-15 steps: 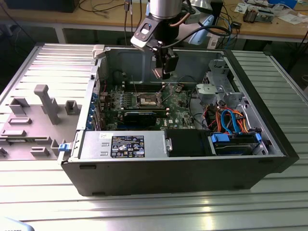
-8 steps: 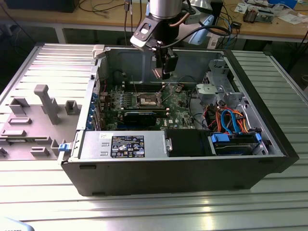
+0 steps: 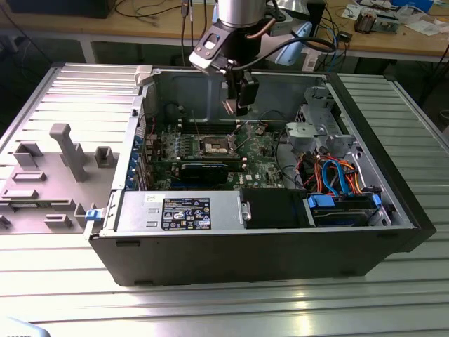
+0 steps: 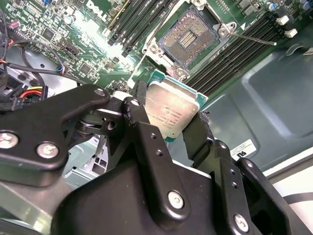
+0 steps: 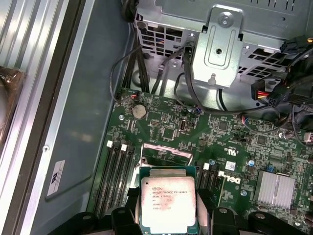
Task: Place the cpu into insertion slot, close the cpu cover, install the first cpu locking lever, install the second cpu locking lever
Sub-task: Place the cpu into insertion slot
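Note:
My gripper [image 3: 237,105] hangs inside the open computer case, shut on the cpu [image 4: 171,110], a flat square chip with a silver-grey top on a green board. Black fingers [image 4: 140,105] clamp two opposite edges of it. The cpu [image 5: 167,203] is held tilted above the motherboard, apart from the insertion slot [image 4: 188,36], which lies open with its contact field bare. In the exterior view the slot [image 3: 216,146] sits below and slightly to that view's left of the gripper. A shiny plate, probably the raised cpu cover [image 5: 166,152], stands just beyond the chip. A thin wire locking lever [image 4: 249,38] sticks out beside the slot.
Memory slots [image 4: 234,49] flank the socket on both sides. A long black graphics card [image 3: 203,170] lies in front of it, and a power supply [image 3: 179,210] fills the case front. A metal drive cage [image 3: 316,130] and coloured cables [image 3: 337,175] crowd the exterior view's right.

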### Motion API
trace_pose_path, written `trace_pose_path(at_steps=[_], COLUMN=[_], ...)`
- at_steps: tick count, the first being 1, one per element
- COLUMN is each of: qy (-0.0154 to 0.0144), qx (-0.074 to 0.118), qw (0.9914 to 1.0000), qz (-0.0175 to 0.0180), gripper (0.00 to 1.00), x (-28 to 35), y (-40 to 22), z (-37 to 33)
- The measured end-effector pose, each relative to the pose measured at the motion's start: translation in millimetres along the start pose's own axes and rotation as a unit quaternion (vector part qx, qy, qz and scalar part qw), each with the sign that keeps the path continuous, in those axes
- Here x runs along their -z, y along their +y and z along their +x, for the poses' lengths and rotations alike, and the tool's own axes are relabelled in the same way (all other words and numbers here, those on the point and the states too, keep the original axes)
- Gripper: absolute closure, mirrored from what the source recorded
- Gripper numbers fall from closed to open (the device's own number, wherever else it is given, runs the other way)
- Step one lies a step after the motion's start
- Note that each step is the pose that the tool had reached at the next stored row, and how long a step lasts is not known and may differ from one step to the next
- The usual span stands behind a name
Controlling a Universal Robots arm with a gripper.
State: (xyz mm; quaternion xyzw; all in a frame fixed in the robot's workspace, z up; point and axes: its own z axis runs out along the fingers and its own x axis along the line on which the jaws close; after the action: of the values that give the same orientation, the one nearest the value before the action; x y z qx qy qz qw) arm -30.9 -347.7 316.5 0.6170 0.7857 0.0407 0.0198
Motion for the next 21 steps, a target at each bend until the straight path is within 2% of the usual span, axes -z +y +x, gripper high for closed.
trace_pose_path(at_steps=[21], qy=[-0.0024], qx=[-0.027], qw=[0.99962], qz=[-0.0005], gripper=[0.45], x=[-0.1], y=[0.0], z=[0.0])
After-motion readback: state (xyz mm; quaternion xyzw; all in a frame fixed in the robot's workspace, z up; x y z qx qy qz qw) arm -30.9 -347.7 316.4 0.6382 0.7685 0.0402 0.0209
